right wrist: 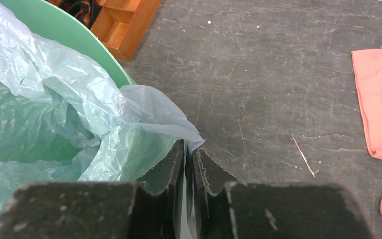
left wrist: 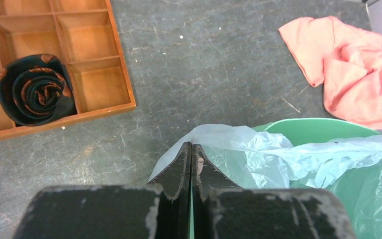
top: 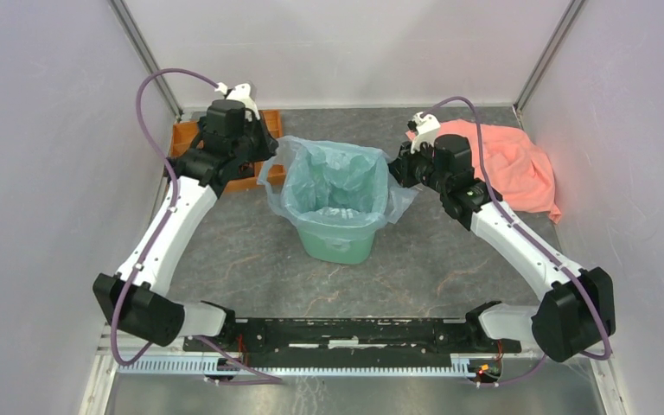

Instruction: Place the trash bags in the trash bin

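Left hand clamped shut on trash bag edge, just left of trash bin. Right hand narrowly parted around opposite edge, just right of bin. Bag seated inside bin, mouth spread, edges draped over rim. Judged nearly complete. Remaining: release both edges, withdraw.

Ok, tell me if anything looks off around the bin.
The bag sits loosely in the bin: its corners flare out past the rim on both sides instead of folding down over it. The pink cloth lies crumpled at the far right.
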`<control>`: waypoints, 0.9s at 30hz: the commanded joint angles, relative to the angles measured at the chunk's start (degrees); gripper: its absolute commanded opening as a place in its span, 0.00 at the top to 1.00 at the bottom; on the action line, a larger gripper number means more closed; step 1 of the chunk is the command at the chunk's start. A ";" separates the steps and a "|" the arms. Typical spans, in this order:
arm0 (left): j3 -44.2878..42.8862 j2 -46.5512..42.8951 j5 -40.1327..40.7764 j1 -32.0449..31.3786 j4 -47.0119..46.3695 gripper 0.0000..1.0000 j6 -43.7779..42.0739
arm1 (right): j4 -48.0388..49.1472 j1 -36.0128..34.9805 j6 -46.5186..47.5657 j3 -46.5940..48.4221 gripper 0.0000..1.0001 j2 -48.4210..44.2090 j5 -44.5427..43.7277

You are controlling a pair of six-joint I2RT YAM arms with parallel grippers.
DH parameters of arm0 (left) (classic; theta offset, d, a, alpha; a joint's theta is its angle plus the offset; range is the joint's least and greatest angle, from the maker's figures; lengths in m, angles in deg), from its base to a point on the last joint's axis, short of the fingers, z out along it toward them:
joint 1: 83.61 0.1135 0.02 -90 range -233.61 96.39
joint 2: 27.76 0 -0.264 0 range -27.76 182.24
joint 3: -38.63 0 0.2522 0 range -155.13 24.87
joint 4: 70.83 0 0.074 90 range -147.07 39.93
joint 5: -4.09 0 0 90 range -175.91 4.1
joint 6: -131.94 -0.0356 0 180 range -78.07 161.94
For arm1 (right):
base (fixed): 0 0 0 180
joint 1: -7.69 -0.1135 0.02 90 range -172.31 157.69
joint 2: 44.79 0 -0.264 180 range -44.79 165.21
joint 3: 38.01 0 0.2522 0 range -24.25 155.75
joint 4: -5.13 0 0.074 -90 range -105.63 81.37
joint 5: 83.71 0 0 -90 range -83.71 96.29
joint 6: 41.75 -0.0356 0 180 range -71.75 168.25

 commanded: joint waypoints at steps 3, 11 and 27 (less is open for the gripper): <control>-3.39 2.71 -0.20 0.92 -2.61 0.98 2.58 | 3.36 0.39 -3.62 2.33 0.84 0.59 -2.20; -10.20 13.74 -0.67 1.01 -0.01 0.98 4.43 | 3.38 2.19 -5.63 -3.40 0.83 1.81 -4.05; 6.73 6.36 -0.65 1.01 -2.64 0.98 4.63 | 3.39 2.13 -4.40 -0.08 0.77 3.59 -0.11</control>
